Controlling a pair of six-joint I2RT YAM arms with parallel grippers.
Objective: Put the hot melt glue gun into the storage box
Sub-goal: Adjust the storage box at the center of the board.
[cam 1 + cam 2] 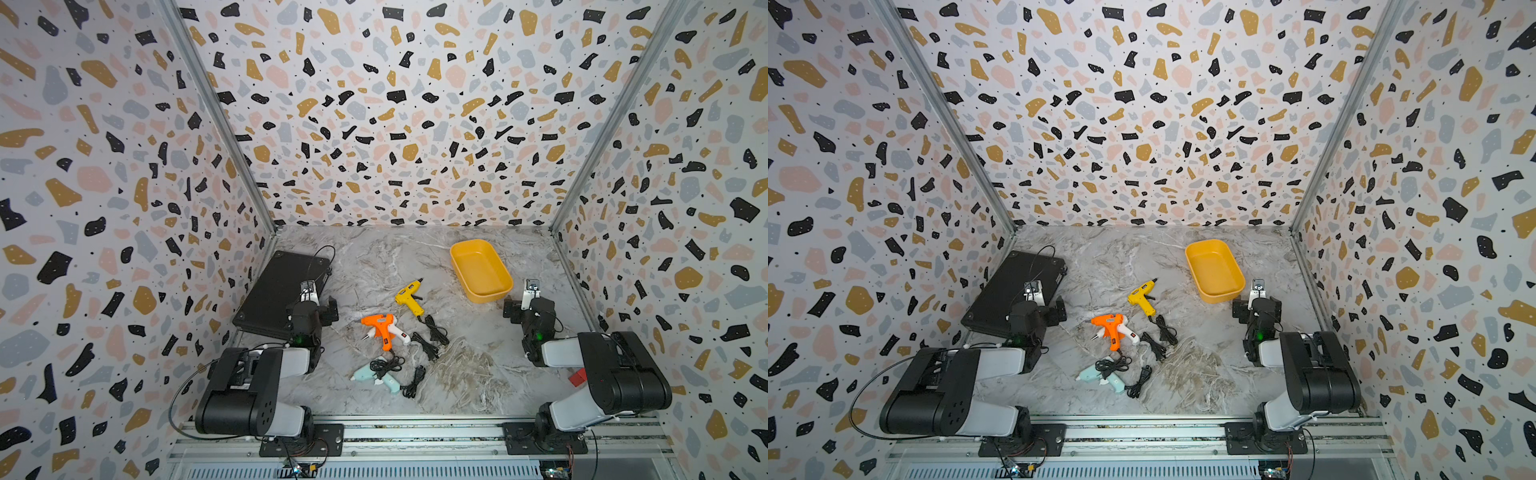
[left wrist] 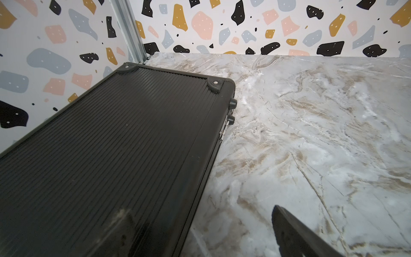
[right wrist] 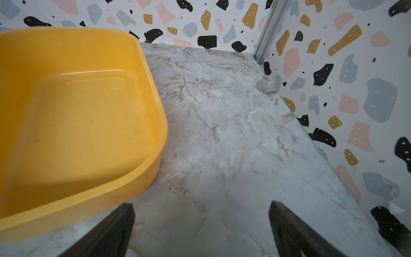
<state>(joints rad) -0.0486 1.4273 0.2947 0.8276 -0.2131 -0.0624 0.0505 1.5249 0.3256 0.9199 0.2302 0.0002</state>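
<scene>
Glue guns lie between the arms, untouched.
Left gripper and right gripper gape empty; storage box sits just beside the right.

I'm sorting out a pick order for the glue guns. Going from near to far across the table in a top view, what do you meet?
Mint glue gun → orange glue gun → yellow glue gun → storage box. The black case spans several of these depths, so it is left out.
</scene>
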